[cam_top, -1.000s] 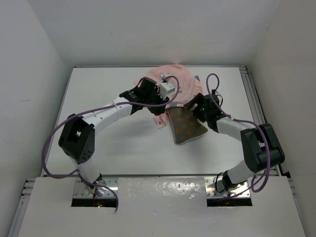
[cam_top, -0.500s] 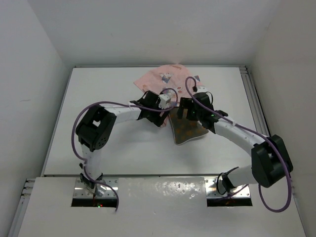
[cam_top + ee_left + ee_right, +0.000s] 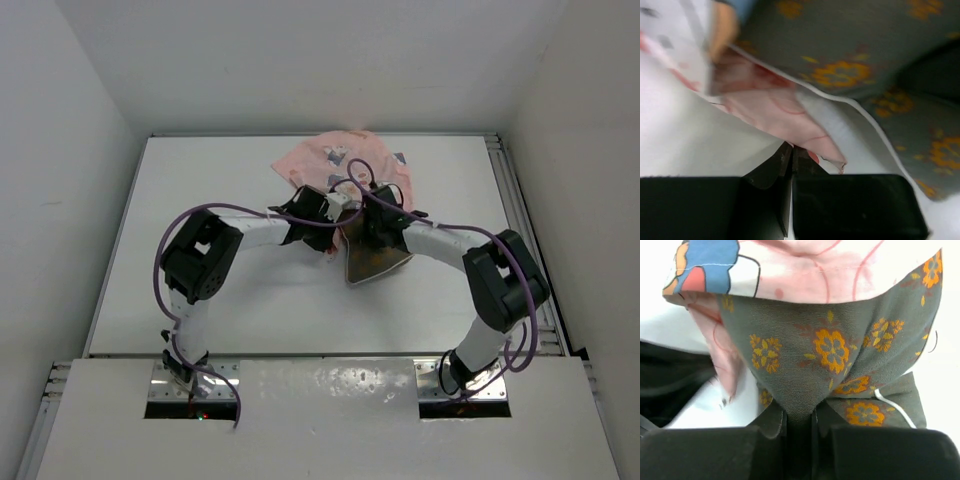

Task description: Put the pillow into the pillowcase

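**Pillow end at the pillowcase opening**

From overhead I see the pillow (image 3: 375,262) lying near the middle of the desk (image 3: 200,200). Its far end is tucked beneath the near edge of the pillowcase (image 3: 335,155), which is bunched toward the far side. Both arms meet over that junction. My left end effector (image 3: 791,152) has its jaws pressed together on a pink fold of the pillowcase. My right end effector (image 3: 800,417) is clamped narrow on a pinch of the pillow's dotted fabric, with the pink hem draped above it.

The right fingers (image 3: 774,421) now sit further left, over the pillow (image 3: 375,262)'s far end, close beside the left fingers (image 3: 771,172). Those are now lowered at the pillowcase (image 3: 340,160)'s near edge.
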